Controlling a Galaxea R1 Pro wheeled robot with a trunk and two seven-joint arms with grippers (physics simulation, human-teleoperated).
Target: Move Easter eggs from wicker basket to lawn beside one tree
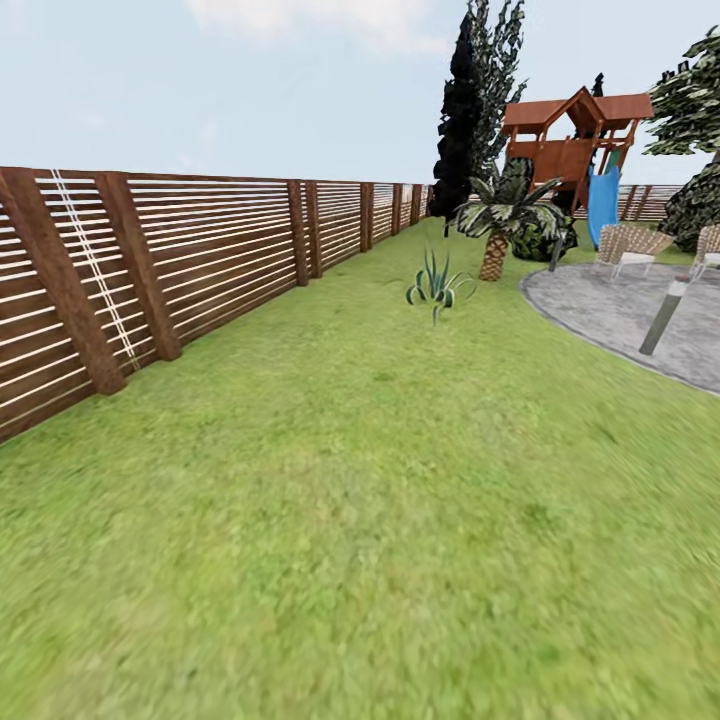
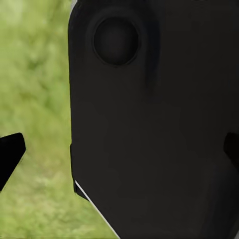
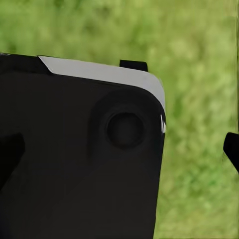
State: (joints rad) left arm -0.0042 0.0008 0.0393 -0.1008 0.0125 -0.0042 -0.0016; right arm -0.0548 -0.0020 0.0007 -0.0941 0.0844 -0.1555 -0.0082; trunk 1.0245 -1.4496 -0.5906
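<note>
Lawn (image 1: pixel 350 520) flanked by fence (image 1: pixel 150 270), patio (image 1: pixel 630 315), spiky plant (image 1: pixel 437 288).

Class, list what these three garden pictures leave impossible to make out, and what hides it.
- Left wrist view: a black robot body blocks most of the lawn.
- Right wrist view: another black body hides the ground beneath.
- Head view: the playset is too small for detail; the near grass is blurred.
</note>
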